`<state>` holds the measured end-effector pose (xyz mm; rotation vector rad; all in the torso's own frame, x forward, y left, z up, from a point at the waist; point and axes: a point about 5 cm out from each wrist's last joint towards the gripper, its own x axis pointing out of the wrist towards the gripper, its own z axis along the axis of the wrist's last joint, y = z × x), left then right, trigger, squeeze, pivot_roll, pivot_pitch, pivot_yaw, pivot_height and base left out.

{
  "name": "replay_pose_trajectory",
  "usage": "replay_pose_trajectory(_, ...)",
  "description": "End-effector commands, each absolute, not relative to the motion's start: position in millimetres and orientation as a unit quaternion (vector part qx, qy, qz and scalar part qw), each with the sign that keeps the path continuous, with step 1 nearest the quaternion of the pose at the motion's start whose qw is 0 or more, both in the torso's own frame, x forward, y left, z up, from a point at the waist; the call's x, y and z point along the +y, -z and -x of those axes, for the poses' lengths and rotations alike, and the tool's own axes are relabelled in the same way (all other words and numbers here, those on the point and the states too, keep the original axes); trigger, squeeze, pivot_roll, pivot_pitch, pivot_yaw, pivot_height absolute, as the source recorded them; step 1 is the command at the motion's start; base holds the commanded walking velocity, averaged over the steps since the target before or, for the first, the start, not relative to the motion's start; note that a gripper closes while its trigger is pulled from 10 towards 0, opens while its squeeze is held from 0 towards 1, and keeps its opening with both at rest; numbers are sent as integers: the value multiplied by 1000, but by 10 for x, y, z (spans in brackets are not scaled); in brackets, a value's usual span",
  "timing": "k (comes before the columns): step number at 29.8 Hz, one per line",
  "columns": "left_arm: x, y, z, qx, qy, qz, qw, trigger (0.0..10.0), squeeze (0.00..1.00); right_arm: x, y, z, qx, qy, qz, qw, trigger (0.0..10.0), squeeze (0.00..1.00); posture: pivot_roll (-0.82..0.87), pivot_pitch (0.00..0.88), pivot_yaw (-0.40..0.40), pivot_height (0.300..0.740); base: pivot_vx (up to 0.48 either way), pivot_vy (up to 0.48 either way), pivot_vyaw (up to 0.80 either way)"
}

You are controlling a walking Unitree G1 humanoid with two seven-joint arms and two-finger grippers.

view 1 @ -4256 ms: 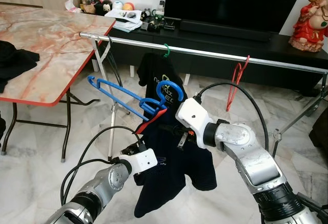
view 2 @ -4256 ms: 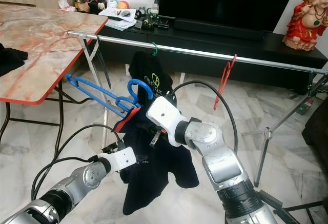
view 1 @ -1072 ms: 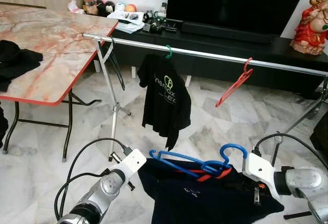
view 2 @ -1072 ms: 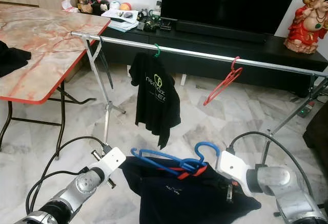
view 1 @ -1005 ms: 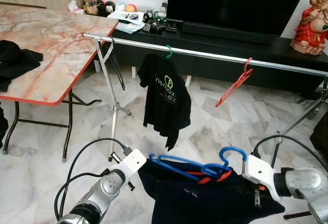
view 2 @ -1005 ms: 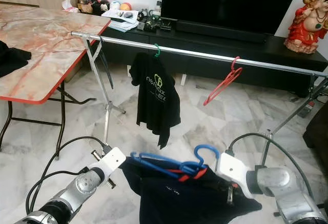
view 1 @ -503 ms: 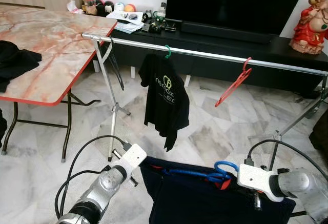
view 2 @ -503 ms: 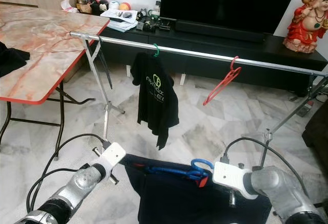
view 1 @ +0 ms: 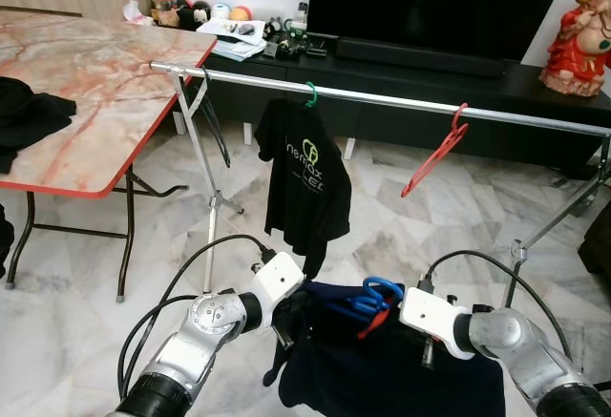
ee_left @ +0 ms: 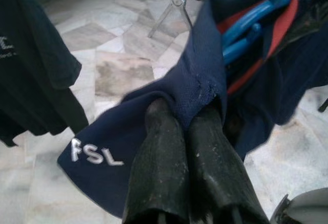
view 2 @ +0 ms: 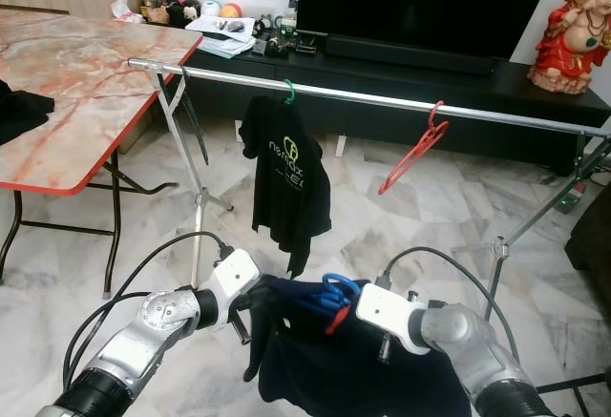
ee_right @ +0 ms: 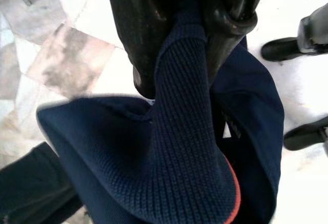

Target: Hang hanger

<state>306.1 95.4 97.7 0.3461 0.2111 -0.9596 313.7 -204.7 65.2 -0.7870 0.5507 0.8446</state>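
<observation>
Left eye view shows the blue hanger (view 1: 374, 295) low in front of the robot, between its two arms, its hook curled up above the collar of a navy shirt (view 1: 382, 369) that drapes down from it. The hanger is well below and nearer than the rail (view 1: 382, 100). In the left wrist view the left gripper (ee_left: 185, 126) has its two black fingers pressed together on a fold of the navy shirt, beside the blue hanger and the shirt's orange-red trim. In the right wrist view the right gripper (ee_right: 177, 34) is clamped on the shirt's ribbed collar, the knit pinched between its fingers. The silver rail runs across the room on metal legs; a black T-shirt (view 1: 305, 183) hangs from it on a green hook (view 1: 310, 94), and a red hanger (view 1: 437, 155) hangs tilted farther to the right. The desk (view 1: 86, 93) with its marbled top and red edge stands at left, a dark garment (view 1: 24, 116) lying at its left edge.
</observation>
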Motion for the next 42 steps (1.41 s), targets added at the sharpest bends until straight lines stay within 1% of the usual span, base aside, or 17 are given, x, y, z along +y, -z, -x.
replay_pose_trajectory(1,897,-1021,-3017,97,481,-163,856,0,0,-2097,-701,-3191,253,-368,367,816,0,0,35,70,-72,740,0,0,0)
replay_pose_trajectory(2,877,-1072,-2907,106,521,-156,832,0,0,-2066,-695,-3227,250,-353,357,828,0,0,35,70,-72,740,0,0,0)
replay_pose_trajectory(4,862,-1101,-2844,111,540,-151,820,0,0,-2047,-691,-3242,248,-348,353,832,0,0,38,71,-74,740,0,0,0)
replay_pose_trajectory(7,809,-1145,-2623,135,609,-150,768,0,0,-1968,-709,-3312,237,-328,338,850,0,0,42,70,-73,740,0,0,0)
replay_pose_trajectory(8,806,-1142,-2598,138,616,-151,761,3922,0,-1940,-727,-3333,231,-324,329,856,0,0,43,70,-72,740,0,0,0)
replay_pose_trajectory(9,805,-1143,-2584,140,619,-150,758,3922,0,-1923,-738,-3345,227,-323,324,860,0,0,43,70,-72,740,0,0,0)
replay_pose_trajectory(10,805,-1148,-2571,138,623,-152,755,9490,0,-1882,-774,-3385,215,-311,307,873,0,0,42,71,-71,740,0,0,0)
replay_pose_trajectory(12,810,-1154,-2572,137,623,-154,754,10000,0,-1847,-796,-3413,208,-305,303,879,0,0,42,70,-72,740,0,0,0)
replay_pose_trajectory(17,820,-1215,-2532,140,637,-161,740,10000,0,-1706,-831,-3457,191,-310,268,892,0,0,49,69,-72,740,0,0,0)
replay_pose_trajectory(18,824,-1230,-2530,143,634,-158,743,10000,604,-1671,-839,-3462,187,-317,258,894,0,0,50,68,-73,740,0,0,0)
replay_pose_trajectory(19,827,-1238,-2531,146,631,-156,745,10000,604,-1650,-844,-3465,184,-321,251,894,0,0,50,68,-73,740,0,0,0)
replay_pose_trajectory(20,833,-1248,-2534,146,628,-159,747,10000,1000,-1636,-850,-3467,181,-324,250,894,0,0,49,68,-74,740,0,0,0)
replay_pose_trajectory(28,888,-1261,-2552,152,617,-169,753,10000,1000,-1701,-868,-3473,174,-328,263,891,0,0,47,66,-79,740,0,0,0)
replay_pose_trajectory(32,935,-1291,-2608,145,599,-177,768,10000,1000,-1710,-878,-3445,164,-357,267,880,0,0,47,64,-79,740,0,0,0)
replay_pose_trajectory(34,1003,-1338,-2698,132,576,-186,785,10000,1000,-1721,-839,-3369,165,-407,274,855,0,0,49,58,-80,740,0,0,0)
replay_pose_trajectory(35,1003,-1338,-2698,132,576,-186,785,10000,1000,-1721,-839,-3369,165,-407,274,855,0,0,49,58,-80,740,0,0,0)
replay_pose_trajectory(42,1086,-1370,-2787,123,559,-202,795,10000,1000,-1824,-686,-3163,211,-502,301,783,0,0,47,48,-80,740,0,0,0)
